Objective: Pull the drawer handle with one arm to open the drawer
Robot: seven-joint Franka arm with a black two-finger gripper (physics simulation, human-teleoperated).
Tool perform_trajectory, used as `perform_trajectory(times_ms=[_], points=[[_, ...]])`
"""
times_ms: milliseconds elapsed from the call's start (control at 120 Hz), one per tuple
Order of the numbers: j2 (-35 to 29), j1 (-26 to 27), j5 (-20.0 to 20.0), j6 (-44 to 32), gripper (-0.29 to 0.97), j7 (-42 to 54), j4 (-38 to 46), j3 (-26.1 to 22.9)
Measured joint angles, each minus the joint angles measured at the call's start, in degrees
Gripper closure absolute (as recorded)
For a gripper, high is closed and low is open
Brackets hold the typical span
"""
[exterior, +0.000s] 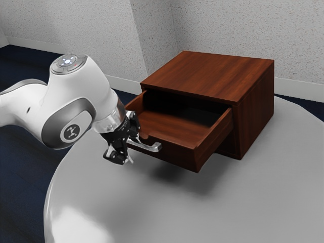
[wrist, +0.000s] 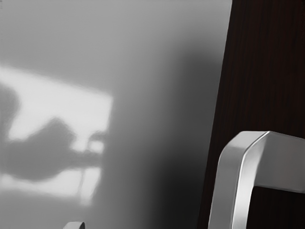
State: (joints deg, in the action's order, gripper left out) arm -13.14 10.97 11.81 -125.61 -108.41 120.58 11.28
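Drawer [exterior: 178,132] is sitting partly pulled out of the dark wood cabinet [exterior: 217,76], front panel sticking out well past the cabinet face and hanging over the round grey bench [exterior: 202,212]. The drawer's inner floor is showing as plain wood, with the back part lying in shadow under the cabinet top. The silver drawer handle [exterior: 150,146] is sticking out from the drawer front toward the exterior view's left. The white arm [exterior: 61,116] is coming in from the exterior view's left, and the black end effector [exterior: 121,156] is sitting right at the handle's outer end, touching or just beside it. Can't tell whether it's clenched on the handle or released. On the wrist cam the handle [wrist: 238,167] is showing up close as a bent metal bracket against the dark drawer front [wrist: 267,67], with the bench [wrist: 71,47] beside it carrying the arm's shadow.
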Motion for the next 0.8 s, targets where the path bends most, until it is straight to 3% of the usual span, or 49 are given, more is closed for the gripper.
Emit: perform_trajectory(times_ms=[800], points=[[-1.0,-0.1,0.2,0.1,0.34,-0.1,-0.4,-1.3]])
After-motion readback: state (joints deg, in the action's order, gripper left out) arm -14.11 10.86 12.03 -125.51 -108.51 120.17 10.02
